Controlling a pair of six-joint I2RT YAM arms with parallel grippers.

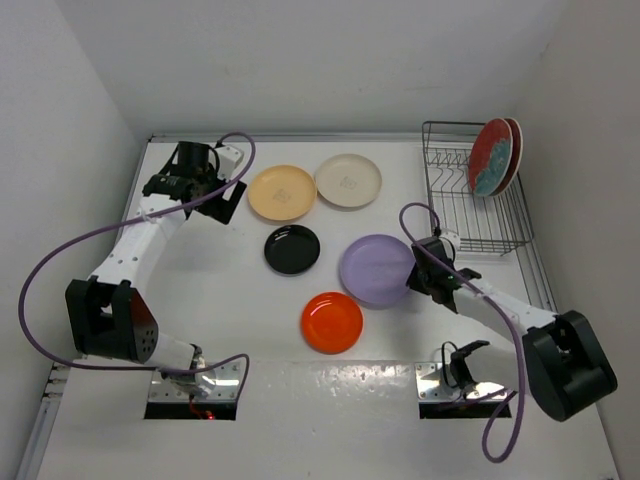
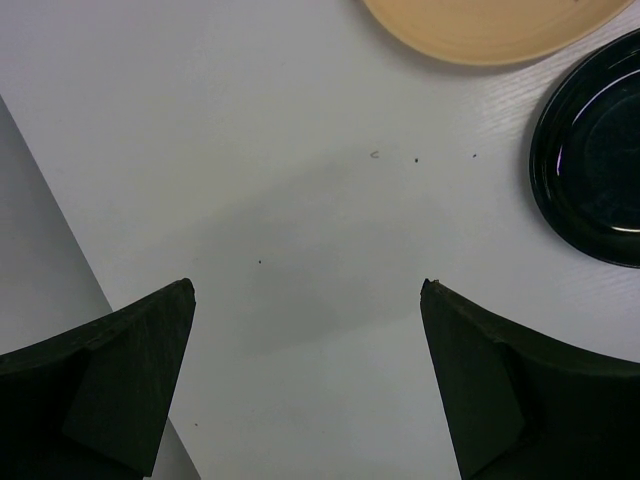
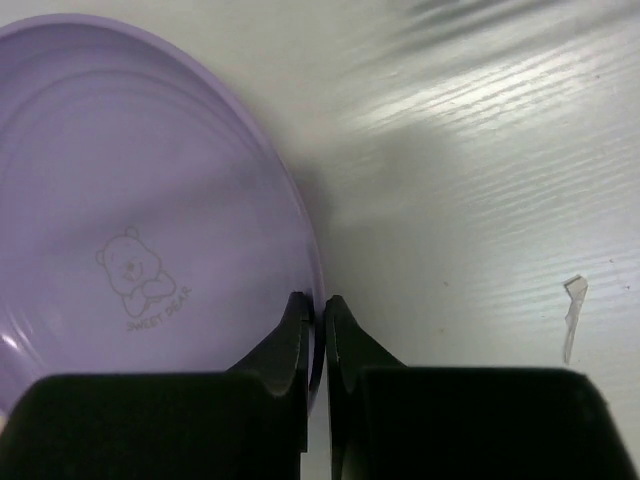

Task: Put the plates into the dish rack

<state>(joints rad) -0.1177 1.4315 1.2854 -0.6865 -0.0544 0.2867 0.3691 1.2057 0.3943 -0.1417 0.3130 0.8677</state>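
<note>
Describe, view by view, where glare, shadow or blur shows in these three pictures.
Top external: soft even light, white glints on the black plate. Left wrist: a faint grey shadow on the table below the open left gripper, bright streaks on the black plate. Right wrist: streaky glare on the table, dark shadow beside the rim of the lilac plate, the right gripper clamped there nearly silhouetted.

A white table [image 1: 230,300] bears 1 small clear scrap [image 3: 575,292]; pale walls [image 1: 300,60] flank it.

We found two teal-patterned red plates [image 1: 495,157], a dark-grey dish rack [image 1: 478,222], a bear-printed lilac plate [image 1: 375,268], a yellow-orange plate [image 1: 282,192], cream plate [image 1: 348,180], black plate [image 1: 292,249], orange-red plate [image 1: 332,322] and a white tabletop [image 1: 220,300].
</note>
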